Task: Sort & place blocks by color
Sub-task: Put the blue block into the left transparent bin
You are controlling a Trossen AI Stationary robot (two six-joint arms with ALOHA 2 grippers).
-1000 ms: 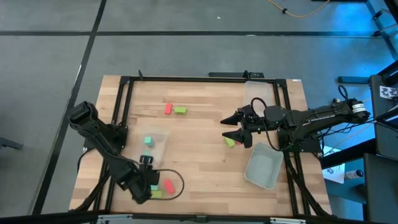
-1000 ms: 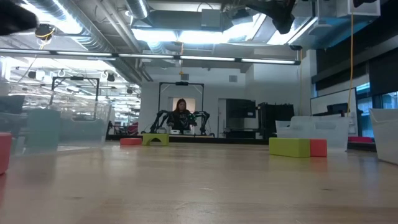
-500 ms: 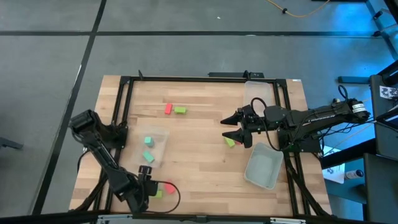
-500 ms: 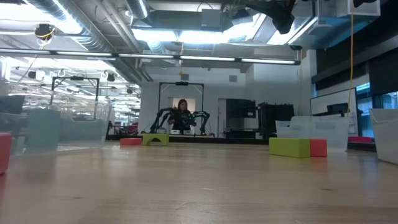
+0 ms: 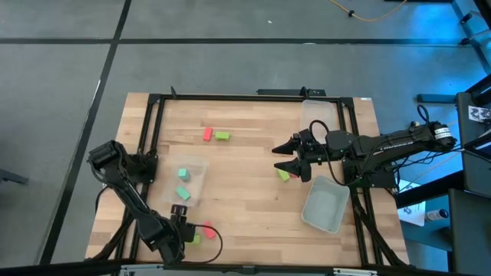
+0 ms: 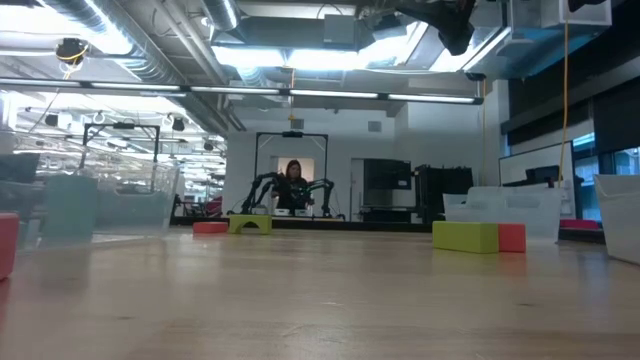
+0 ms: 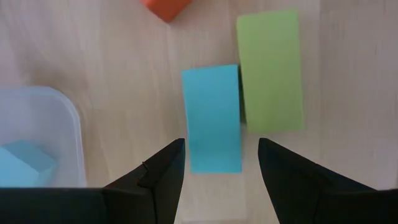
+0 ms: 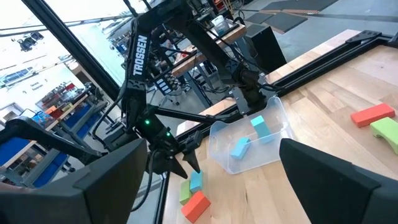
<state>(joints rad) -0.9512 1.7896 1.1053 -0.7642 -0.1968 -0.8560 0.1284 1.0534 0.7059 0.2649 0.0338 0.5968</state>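
The left end effector (image 7: 214,163) hangs over the near left corner of the light wooden bench (image 5: 253,161), fingers part open and holding nothing. Its opening brackets a small teal rectangular block (image 7: 212,118) lying flat on the bench. A lime yellow-green rectangular block (image 7: 269,70) lies along one long side of the teal block, touching or nearly touching it, and a red-pink block (image 7: 165,7) sits just beyond them. The partial opening appears intended to clear the teal block, but one finger must enter the narrow seam beside the lime block, so contact with that neighbour is a risk.

Just beside this group stands a clear plastic rectangular tub (image 5: 201,170) that already holds two teal blocks (image 5: 182,175). Judged from this, it is the teal destination, and the third teal block remains to be moved.

The right end effector (image 5: 285,158) waits at mid-bench on the right, fingers spread and empty, near another lime and red-pink pair (image 5: 285,175). A third lime and red-pink pair (image 5: 215,135) lies near the far edge. Two further clear tubs (image 5: 322,207) stand on the right, with no blocks visible inside.
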